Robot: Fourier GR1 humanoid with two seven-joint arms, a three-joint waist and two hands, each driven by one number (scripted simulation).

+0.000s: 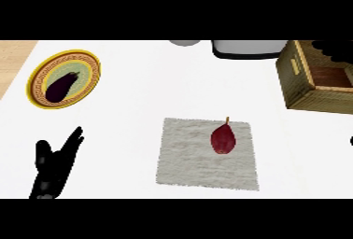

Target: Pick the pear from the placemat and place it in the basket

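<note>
A dark red pear (222, 138) with a thin stem lies on the upper right part of a white fabric placemat (196, 163) in the middle of the counter. The wooden basket (298, 86) stands at the far right, its opening partly cut off by the view's edge. My left hand (53, 168) rests open at the lower left with its fingers up, well left of the placemat and holding nothing. Black parts of my right hand (350, 140) show over the basket at the upper right and at the right edge, below the basket.
A yellow-rimmed plate (86, 58) holding a dark eggplant (62, 86) sits at the far left. A white appliance (248, 49) and a small grey object (183, 43) stand along the back. Part of my right hand hangs over the basket's far corner.
</note>
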